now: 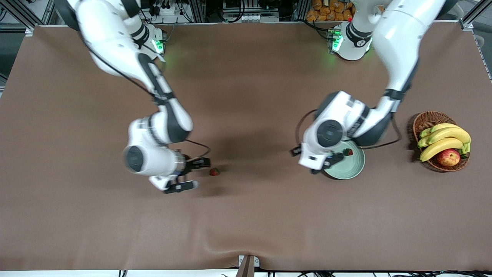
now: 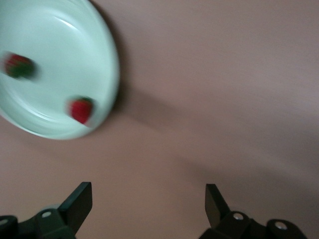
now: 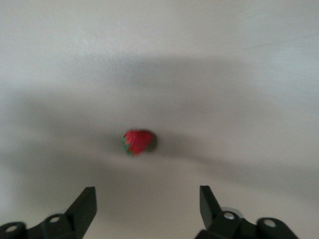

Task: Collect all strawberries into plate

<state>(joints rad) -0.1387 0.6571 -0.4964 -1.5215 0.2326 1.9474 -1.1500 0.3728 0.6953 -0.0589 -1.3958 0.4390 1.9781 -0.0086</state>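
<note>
the right gripper (image 1: pixel 192 175) is low over the brown bench (image 1: pixel 246 223), toward the right arm's end, its jaws spread wide and holding nothing. just beside its fingertips, apart from them, a lone strawberry (image 1: pixel 214 171) lies on the bare bench; the right wrist view shows that berry (image 3: pixel 137 142) lying between and ahead of the two open fingers (image 3: pixel 83 206), not touched by either.

toward the left arm's end, at about the same depth on the bench, sits the plate (image 1: pixel 351 169). the left gripper (image 1: pixel 326 163) hangs over the edge of the plate that faces the right arm's end, its jaws also wide and empty. in the left wrist view the plate (image 2: pixel 45 59) holds two strawberries: one near its rim (image 2: pixel 81 109), the other (image 2: pixel 19 65) more toward the middle, both blurred. only one of them (image 1: pixel 348 152) shows in the front view, near the plate's middle, beside the left arm's wrist.

a little farther from the camera and closer to the bench's end stands a wicker basket (image 1: pixel 426 121) with bananas (image 1: pixel 444 140) and an apple (image 1: pixel 448 157) in it, well apart from the plate.
</note>
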